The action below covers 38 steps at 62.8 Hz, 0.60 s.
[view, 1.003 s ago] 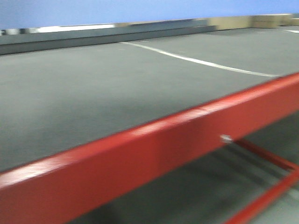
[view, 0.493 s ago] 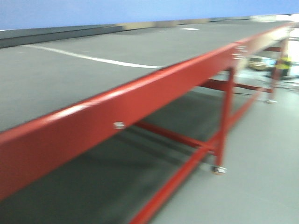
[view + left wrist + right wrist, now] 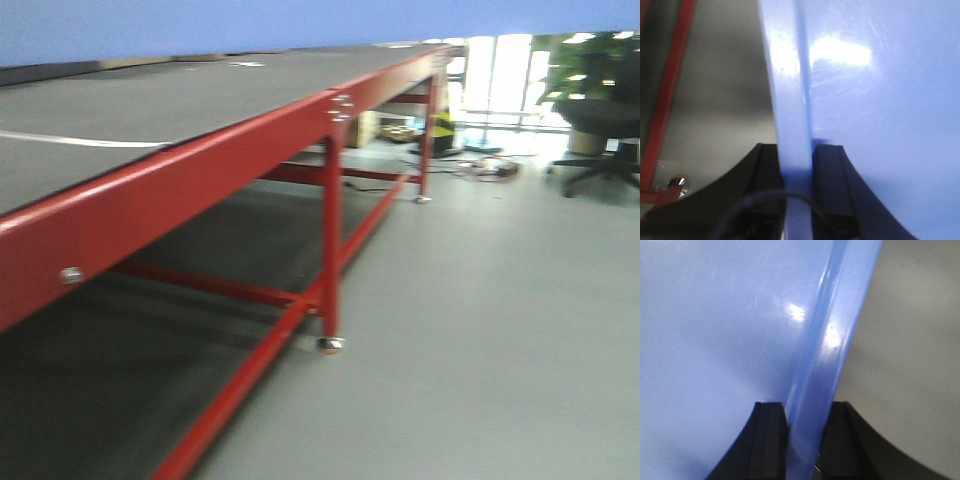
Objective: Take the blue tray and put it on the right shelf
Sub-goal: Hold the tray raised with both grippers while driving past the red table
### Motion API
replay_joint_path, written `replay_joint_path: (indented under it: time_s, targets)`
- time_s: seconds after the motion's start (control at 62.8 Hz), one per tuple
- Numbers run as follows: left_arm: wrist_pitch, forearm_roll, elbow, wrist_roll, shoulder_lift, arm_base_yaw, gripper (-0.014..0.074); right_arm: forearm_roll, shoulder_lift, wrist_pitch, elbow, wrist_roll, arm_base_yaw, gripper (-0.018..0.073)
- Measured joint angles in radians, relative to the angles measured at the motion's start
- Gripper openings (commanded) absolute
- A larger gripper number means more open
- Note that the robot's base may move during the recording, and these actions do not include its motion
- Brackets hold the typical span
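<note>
The blue tray (image 3: 880,125) is held off the ground between both arms. In the left wrist view my left gripper (image 3: 797,160) is shut on the tray's left rim, one black finger on each side of it. In the right wrist view my right gripper (image 3: 807,415) is shut on the opposite rim, and the glossy tray (image 3: 715,340) fills the frame's left side. In the front view the tray (image 3: 200,25) shows only as a blue band along the top edge. The right shelf is out of view.
A long red-framed table (image 3: 200,170) with a dark grey top runs along the left, one leg (image 3: 331,240) standing on the grey floor (image 3: 480,330). A black office chair (image 3: 600,130) and bright windows are far right. A red frame bar (image 3: 665,110) passes below the left gripper.
The front view has swung to the right along the red table; its legs, the open floor and the chair have come into view. The tray stays at the top.
</note>
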Motion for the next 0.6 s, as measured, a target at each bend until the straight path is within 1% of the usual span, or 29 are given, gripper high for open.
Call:
replay_joint_path:
  time_s: [0.605]
  targets:
    - [0.002,-0.002,0.0,0.0,0.0,0.0,-0.0048,0.0,0.0,0.002,0.0,0.0,0.0,0.0055]
